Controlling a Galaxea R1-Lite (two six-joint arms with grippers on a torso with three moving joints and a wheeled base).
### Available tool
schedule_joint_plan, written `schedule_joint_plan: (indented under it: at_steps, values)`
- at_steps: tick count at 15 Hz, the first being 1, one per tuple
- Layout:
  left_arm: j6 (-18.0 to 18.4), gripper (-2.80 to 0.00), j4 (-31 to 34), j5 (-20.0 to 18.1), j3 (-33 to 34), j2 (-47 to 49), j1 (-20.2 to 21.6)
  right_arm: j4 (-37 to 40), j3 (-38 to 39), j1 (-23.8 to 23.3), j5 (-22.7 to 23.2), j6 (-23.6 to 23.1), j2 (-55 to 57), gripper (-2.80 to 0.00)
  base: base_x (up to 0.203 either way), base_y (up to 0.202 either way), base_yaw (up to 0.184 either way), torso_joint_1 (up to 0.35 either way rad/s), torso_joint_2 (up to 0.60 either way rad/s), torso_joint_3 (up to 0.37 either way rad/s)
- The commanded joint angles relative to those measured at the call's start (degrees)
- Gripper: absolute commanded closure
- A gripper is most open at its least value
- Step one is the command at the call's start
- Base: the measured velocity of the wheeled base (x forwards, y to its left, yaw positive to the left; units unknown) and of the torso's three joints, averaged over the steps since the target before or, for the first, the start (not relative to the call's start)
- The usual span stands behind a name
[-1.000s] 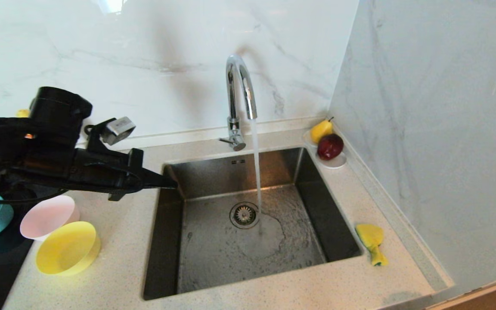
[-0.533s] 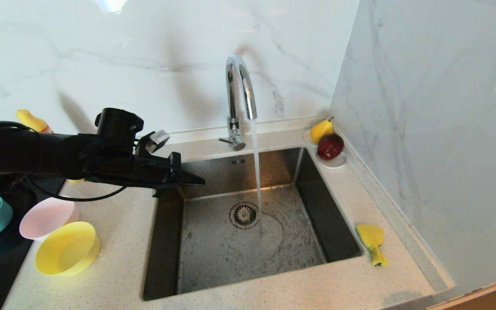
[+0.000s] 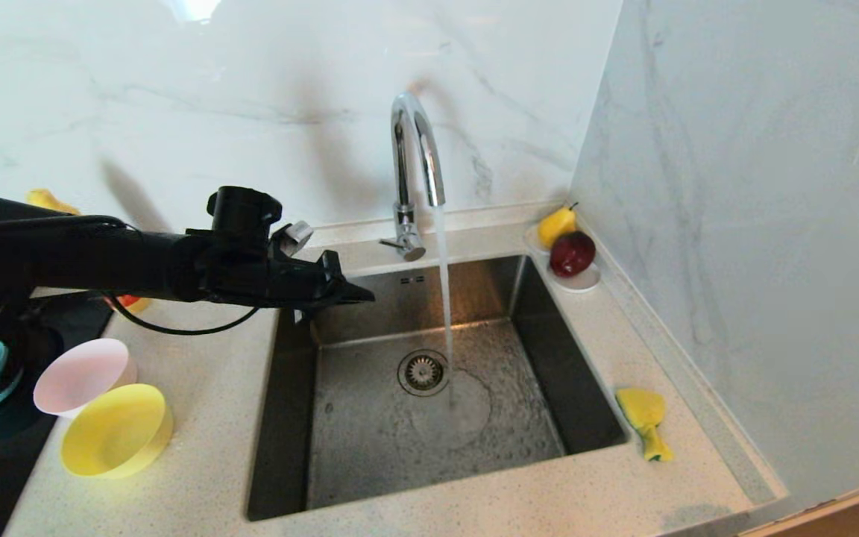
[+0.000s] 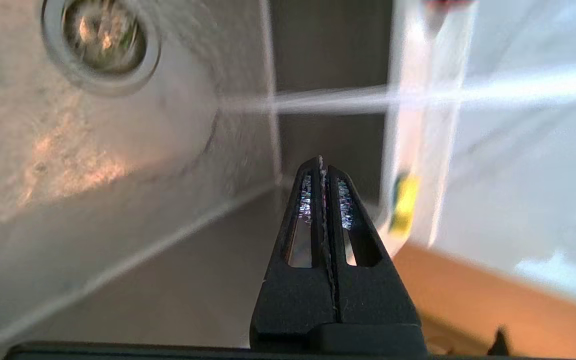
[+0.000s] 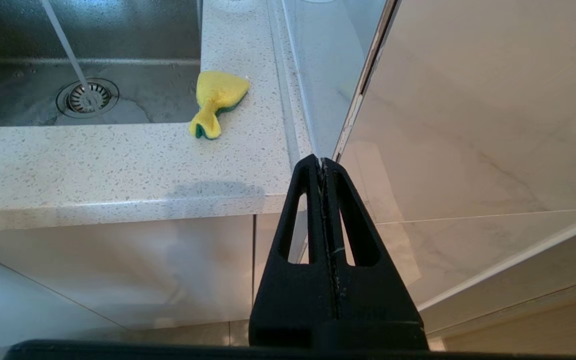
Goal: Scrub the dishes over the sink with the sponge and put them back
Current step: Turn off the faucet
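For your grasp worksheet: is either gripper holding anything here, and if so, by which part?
Nothing is held. The left gripper is shut and empty above the sink's left rim; the right gripper is shut and empty, parked by the counter edge.

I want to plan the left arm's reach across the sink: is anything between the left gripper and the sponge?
Only the running water stream from the tap crosses that line. The left gripper, shut, hangs over the sink; the sponge lies on the far counter.

Bright, even light w/ glare patch on wall (image 3: 191,9) up top. My arm's shadow falls on backsplash; left wrist view smeared by motion blur.
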Motion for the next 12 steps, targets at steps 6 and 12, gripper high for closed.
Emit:
schedule_joint_plan:
  at_steps: [6,12]
  values:
    - [-10.5,0.00,-13.0,2.4,-4.8,5.7,-0.1,0.0,0.1,0.0,0.0,-0.1,0.1,0.00,0.000,0.000,0.000,0.000,0.00,0.000]
    - [-11.9,0.00,-13.4,4.0,-9.2,8.8,0.0,0.0,0.0,0.0,0.0,-0.1,0.1,0.00,0.000,0.000,0.000,0.000,0.00,0.000]
